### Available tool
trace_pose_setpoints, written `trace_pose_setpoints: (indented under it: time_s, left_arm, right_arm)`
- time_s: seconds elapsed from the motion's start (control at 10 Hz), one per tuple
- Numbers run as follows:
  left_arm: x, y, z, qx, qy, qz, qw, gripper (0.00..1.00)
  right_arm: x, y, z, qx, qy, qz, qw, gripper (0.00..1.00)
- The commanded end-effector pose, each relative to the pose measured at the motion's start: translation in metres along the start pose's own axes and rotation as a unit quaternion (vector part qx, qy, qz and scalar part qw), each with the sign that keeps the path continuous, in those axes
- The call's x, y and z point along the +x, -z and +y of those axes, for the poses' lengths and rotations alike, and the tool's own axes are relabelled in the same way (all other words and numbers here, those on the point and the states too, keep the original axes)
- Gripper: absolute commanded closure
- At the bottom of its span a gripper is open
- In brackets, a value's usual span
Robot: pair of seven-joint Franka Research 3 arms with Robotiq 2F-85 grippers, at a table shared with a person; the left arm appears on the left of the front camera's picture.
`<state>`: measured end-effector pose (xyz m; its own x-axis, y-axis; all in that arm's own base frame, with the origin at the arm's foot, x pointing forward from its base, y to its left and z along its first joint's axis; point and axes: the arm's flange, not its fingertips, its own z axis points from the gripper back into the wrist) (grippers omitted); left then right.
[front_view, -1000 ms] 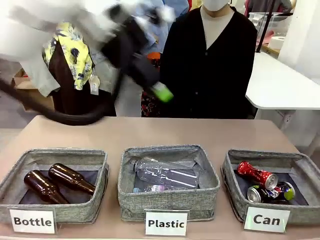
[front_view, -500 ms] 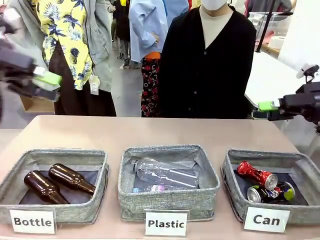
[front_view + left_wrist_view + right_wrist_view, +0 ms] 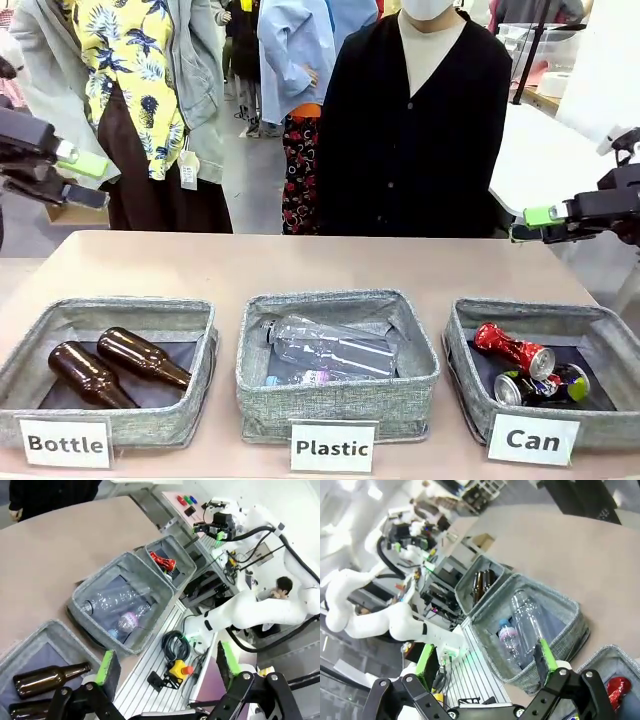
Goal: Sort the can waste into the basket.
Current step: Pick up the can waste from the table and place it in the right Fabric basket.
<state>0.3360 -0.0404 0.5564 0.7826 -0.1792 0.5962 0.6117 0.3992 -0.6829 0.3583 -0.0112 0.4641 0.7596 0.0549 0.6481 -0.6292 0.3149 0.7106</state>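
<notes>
While both crushed cans (image 3: 530, 370) lie in the right-hand "Can" basket (image 3: 470, 385), the 2 claws hang apart above the table (image 3: 300, 265). Left claw (image 3: 78, 178) and right claw (image 3: 535, 224) are released, grasping nothing.

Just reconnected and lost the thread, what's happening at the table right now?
Nothing is being handled. Both crushed cans, the red can and the black can, lie in the Can basket. The left gripper and right gripper are open and empty, held above the table's sides. The person stands at the far side.
</notes>
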Motion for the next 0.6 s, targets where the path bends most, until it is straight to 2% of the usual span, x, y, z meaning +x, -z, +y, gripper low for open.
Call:
trace_pose_setpoints:
  time_s: [0.0,0.5]
  left_arm:
    - [0.0042,-0.004,0.0029,0.001,-0.002,-0.007,1.0,0.0]
    - [0.0042,-0.004,0.0029,0.001,-0.002,-0.007,1.0,0.0]
  right_arm:
    - [-0.0035,-0.0012,0.0001,0.001,-0.007,0.001,1.0,0.0]
    - [-0.0035,-0.0012,0.0001,0.001,-0.007,0.001,1.0,0.0]
